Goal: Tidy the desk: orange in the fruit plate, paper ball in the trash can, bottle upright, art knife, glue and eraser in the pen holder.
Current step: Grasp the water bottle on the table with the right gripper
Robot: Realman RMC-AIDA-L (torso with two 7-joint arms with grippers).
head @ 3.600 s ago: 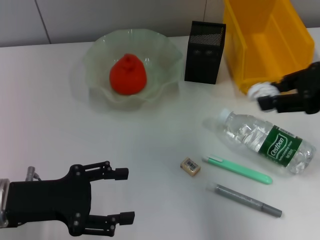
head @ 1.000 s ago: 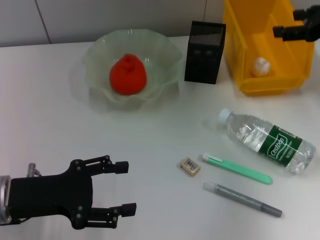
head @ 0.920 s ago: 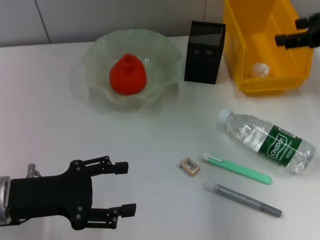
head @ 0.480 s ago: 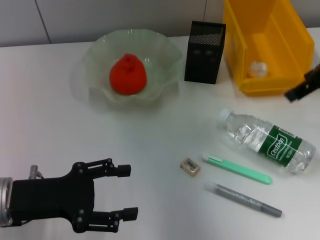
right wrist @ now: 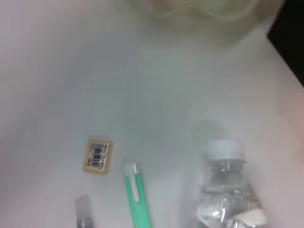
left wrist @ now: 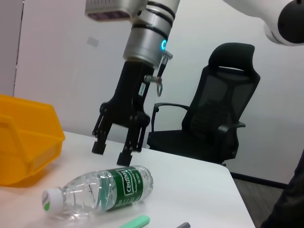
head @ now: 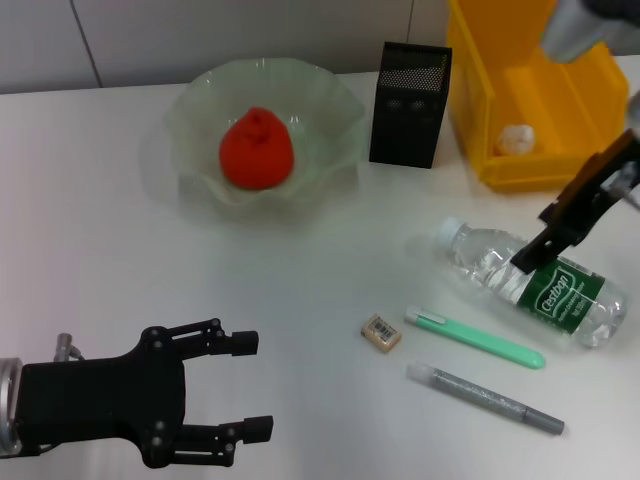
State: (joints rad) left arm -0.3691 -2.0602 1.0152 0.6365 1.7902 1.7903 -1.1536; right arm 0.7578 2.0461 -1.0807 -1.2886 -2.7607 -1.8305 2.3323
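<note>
Fingers spread, my left gripper (head: 252, 385) is idling at the near left of the counter (head: 100, 250). Farther right, my right gripper (left wrist: 112, 151) is hovering just above the bottle (head: 531, 281), fingers apart, while it is lying on its side. Beyond, the paper ball (head: 513, 139) is sitting in the trash can (head: 480, 100).

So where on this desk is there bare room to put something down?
Bare tabletop lies between the fruit plate and the left gripper, and in the middle strip between plate and eraser. It is crowded around the bottle, where the right gripper hovers, with the green knife and grey stick alongside.
</note>
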